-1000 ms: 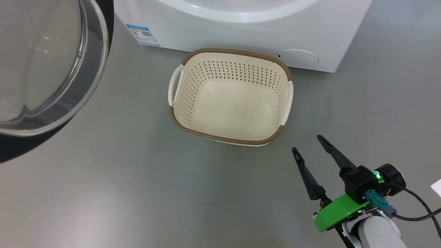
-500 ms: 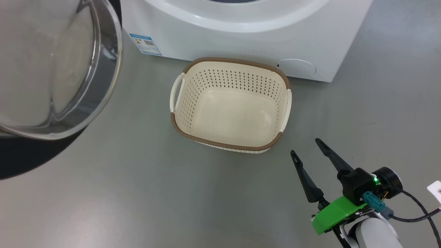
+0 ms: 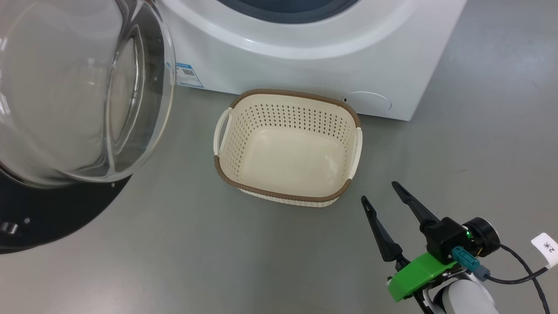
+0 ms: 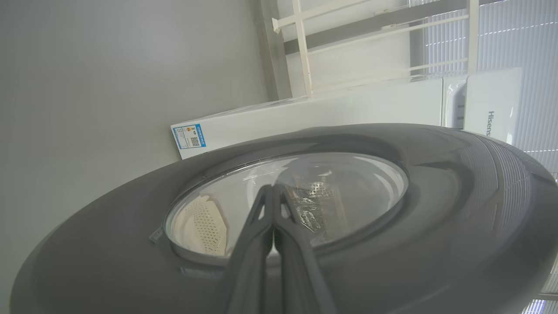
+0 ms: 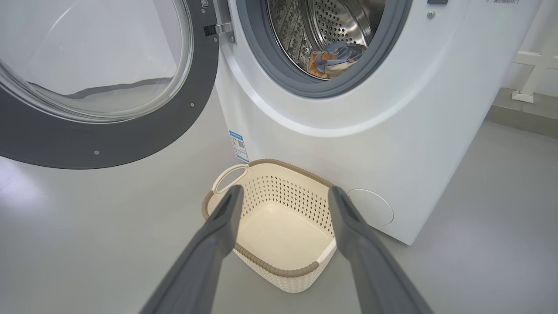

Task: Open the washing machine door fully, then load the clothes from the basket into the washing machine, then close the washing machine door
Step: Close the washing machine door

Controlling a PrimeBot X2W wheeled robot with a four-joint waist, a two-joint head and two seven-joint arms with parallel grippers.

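The right gripper [image 3: 379,191] hovers low over the grey floor [image 3: 174,244], its two dark fingers spread wide and aimed at the cream basket [image 3: 283,195] just beyond. The left gripper [image 4: 272,192], fingers pressed together, points at the glass of the open door [image 4: 436,196]. The basket stands just before the white washing machine [image 3: 305,61]. Blue and orange clothes [image 5: 333,61] lie in the steel drum.

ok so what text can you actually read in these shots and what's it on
"Hisens", sideways on a white panel of the washing machine, as far as it shows.
"2" plus a star-like mark, on the white tag beside the right hand.
On the blue label sticker on the machine's front, the print and code are too small to read.
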